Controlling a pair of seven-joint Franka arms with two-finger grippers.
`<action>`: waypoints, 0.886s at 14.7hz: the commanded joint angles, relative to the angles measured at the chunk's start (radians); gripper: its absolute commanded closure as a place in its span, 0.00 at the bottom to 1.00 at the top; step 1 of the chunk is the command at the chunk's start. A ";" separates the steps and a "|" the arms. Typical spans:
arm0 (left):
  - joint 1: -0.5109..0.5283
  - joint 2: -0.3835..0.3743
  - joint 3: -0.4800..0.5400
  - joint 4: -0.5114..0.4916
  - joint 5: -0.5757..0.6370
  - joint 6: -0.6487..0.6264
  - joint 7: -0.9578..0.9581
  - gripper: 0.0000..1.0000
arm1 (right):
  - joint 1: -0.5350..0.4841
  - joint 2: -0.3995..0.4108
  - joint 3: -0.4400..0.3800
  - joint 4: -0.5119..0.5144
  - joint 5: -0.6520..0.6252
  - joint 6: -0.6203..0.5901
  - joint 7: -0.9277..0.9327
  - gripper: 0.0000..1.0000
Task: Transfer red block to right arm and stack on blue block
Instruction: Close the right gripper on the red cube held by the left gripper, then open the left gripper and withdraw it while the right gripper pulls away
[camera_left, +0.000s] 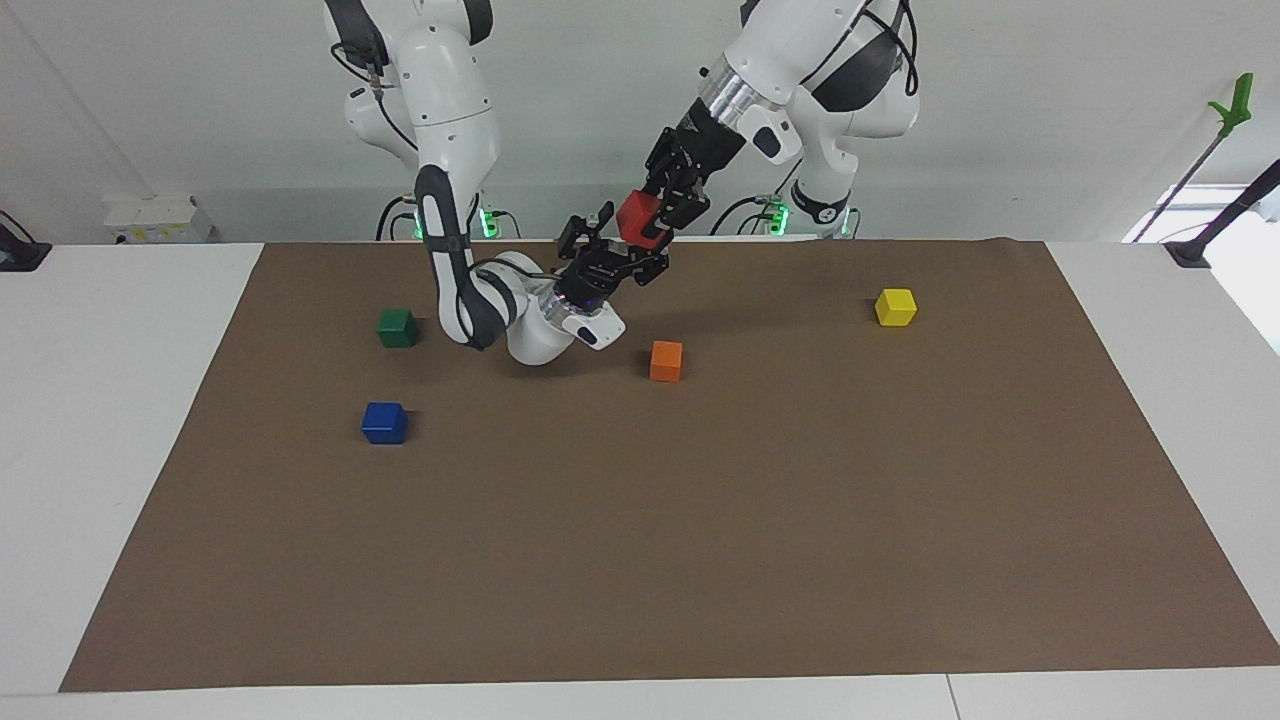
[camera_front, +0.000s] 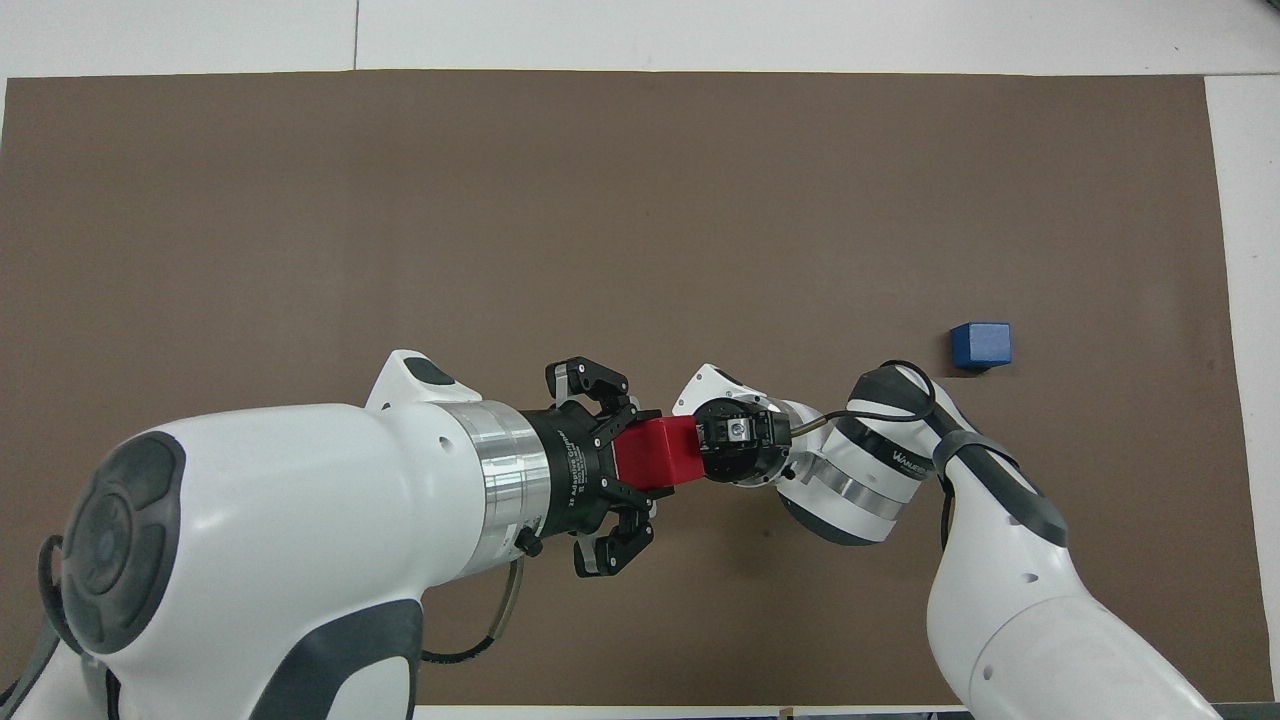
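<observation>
The red block (camera_left: 635, 213) is up in the air over the mat's middle, held in my left gripper (camera_left: 655, 215), which is shut on it. In the overhead view the red block (camera_front: 660, 452) sits between my left gripper (camera_front: 640, 457) and my right gripper (camera_front: 715, 445). My right gripper (camera_left: 628, 243), with its blue light, points up at the block from below. Its fingers are spread open at either side of the block's lower part. The blue block (camera_left: 384, 422) lies on the mat toward the right arm's end and also shows in the overhead view (camera_front: 980, 345).
A green cube (camera_left: 397, 327) lies nearer to the robots than the blue block. An orange cube (camera_left: 666, 360) lies on the brown mat (camera_left: 700, 560) under the handover spot. A yellow cube (camera_left: 895, 306) lies toward the left arm's end.
</observation>
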 joint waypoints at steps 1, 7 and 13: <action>-0.010 -0.030 0.013 -0.033 -0.027 0.013 -0.008 1.00 | 0.006 0.012 0.004 0.009 0.015 0.027 -0.027 0.03; -0.003 -0.032 0.015 -0.033 -0.028 0.006 -0.007 1.00 | -0.001 -0.004 0.003 0.002 -0.048 0.101 -0.041 1.00; 0.001 -0.032 0.016 -0.033 -0.024 -0.010 0.001 0.53 | -0.006 -0.009 0.003 0.005 -0.060 0.109 -0.041 1.00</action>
